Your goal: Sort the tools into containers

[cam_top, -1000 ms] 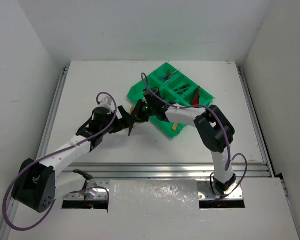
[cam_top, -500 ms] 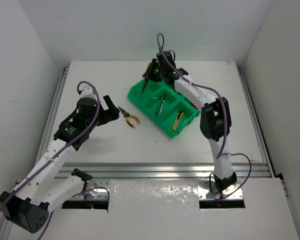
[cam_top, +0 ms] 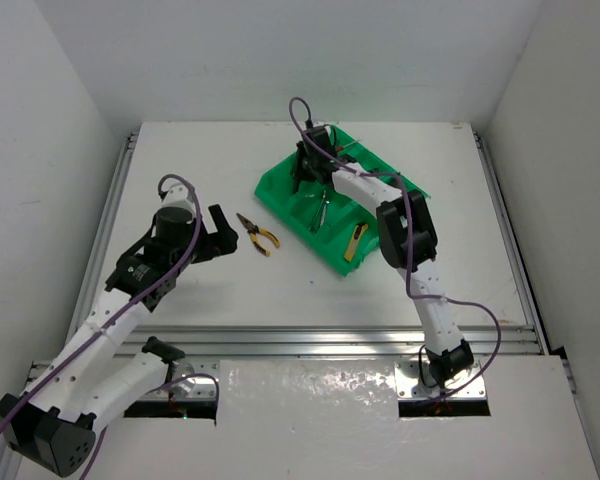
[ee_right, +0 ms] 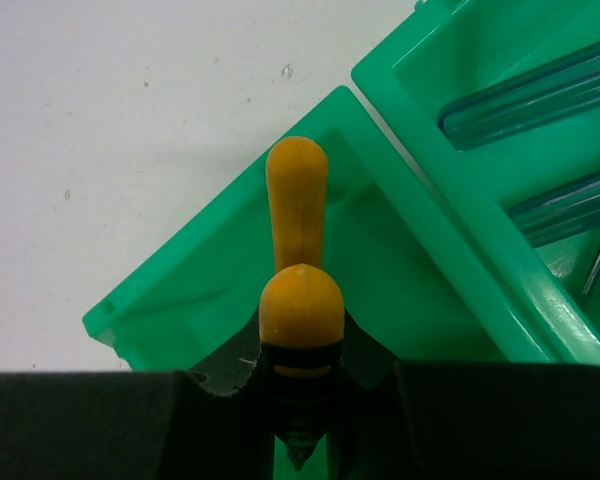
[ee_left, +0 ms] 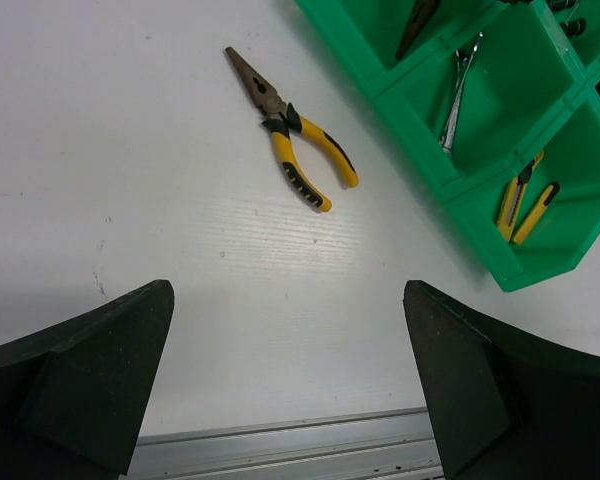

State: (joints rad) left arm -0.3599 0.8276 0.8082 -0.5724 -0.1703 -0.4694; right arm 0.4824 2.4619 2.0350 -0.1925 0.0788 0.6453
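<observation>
The left gripper [cam_top: 224, 232] is seen with its jaws spread wide and nothing between them; in the left wrist view its two black fingers [ee_left: 80, 385] stand at the lower corners, well apart from each other. The yellow-handled pliers [ee_left: 295, 150] lie flat on the white table [cam_top: 180, 160], ahead of the open jaws and not touched by them; the nose is pointed away from the gripper and the handles are a little parted. The left arm is stretched from its base at the near left corner diagonally over the table, and the gripper is turned to the right, toward these pliers [cam_top: 258, 234].

To the right of them the green tray [cam_top: 270, 188] is placed at an angle; in its near compartments a thin metal tool [ee_left: 455, 85] and a yellow utility knife [ee_left: 525, 195] are found, each in its own section. Clear-handled screwdrivers [ee_right: 540, 90] are lying in a farther section.

The right gripper [cam_top: 305, 172] is held over the left corner compartment of the tray; its jaws are pressed on a pair of orange-handled pliers [ee_right: 298, 200], which is pinched near its black band, with the two handles one behind the other above this compartment. The right arm is raised from its base at the near right, bent at the elbow over the tray, and the forearm is reached to the far left
</observation>
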